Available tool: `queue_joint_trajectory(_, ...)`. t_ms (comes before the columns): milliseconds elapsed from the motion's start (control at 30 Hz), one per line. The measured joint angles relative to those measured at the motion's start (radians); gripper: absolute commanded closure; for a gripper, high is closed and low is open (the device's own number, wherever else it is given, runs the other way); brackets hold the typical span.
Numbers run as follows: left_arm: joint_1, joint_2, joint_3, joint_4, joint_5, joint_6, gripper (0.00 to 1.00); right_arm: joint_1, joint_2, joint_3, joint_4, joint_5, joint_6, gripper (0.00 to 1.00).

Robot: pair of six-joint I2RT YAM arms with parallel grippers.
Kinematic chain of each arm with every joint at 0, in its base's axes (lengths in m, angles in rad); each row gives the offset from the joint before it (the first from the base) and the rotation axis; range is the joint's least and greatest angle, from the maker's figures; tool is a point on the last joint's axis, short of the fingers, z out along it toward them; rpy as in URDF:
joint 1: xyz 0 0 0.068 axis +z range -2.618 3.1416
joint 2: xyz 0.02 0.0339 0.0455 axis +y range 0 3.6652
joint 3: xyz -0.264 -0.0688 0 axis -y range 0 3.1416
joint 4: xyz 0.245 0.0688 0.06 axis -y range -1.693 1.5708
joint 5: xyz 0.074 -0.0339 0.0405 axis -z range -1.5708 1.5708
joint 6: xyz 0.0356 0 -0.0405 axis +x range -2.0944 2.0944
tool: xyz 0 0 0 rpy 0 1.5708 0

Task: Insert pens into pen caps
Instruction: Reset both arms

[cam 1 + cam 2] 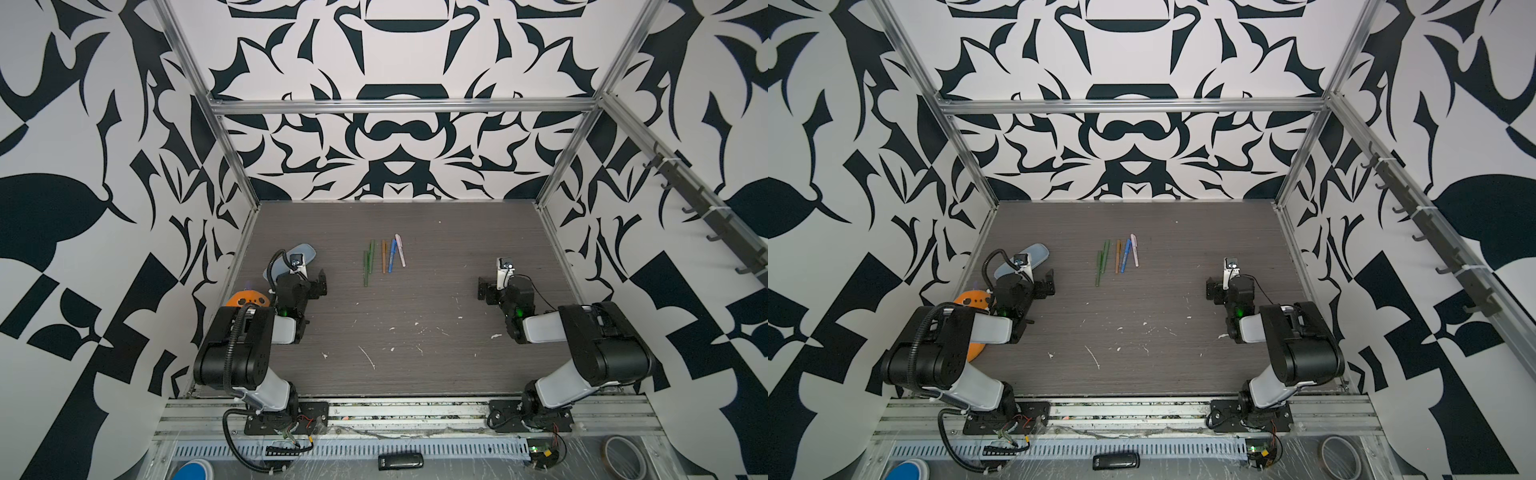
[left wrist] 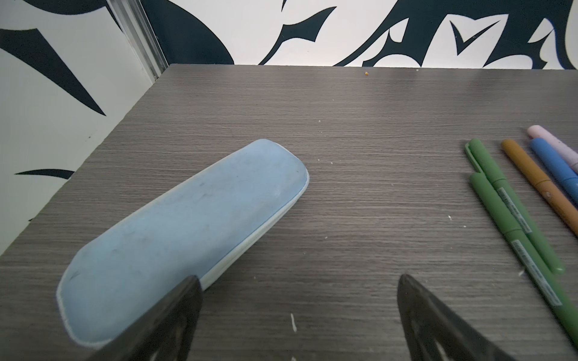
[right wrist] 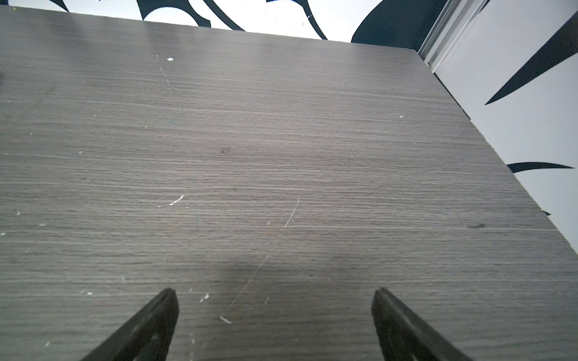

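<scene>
Left gripper (image 2: pixel 299 278) jaws spread: pencil case (image 2: pixel 175 231) under one fingertip, pens (image 2: pixel 513 218) lying beyond the other. Right gripper (image 3: pixel 273 292) jaws spread wide above table (image 3: pixel 281 156), pinching nothing.

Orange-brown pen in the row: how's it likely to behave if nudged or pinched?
The orange-brown pen lies flat on the table with a smooth, round-looking barrel, so a sideways nudge would probably roll it toward the blue pen close beside it. It looks like thin rigid plastic: likely stiff and light, possibly slippery in a pinch.
</scene>
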Motion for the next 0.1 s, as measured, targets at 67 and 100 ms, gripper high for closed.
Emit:
queue_joint_trajectory(67,0.000,0.000,0.000,0.000,0.000,0.000,0.01,0.000,0.000,0.002,0.000,0.006,0.003,0.00)
queue_joint_trajectory(100,0.000,0.000,0.000,0.000,0.000,0.000,0.01,0.000,0.000,0.003,0.000,0.011,0.004,0.00)
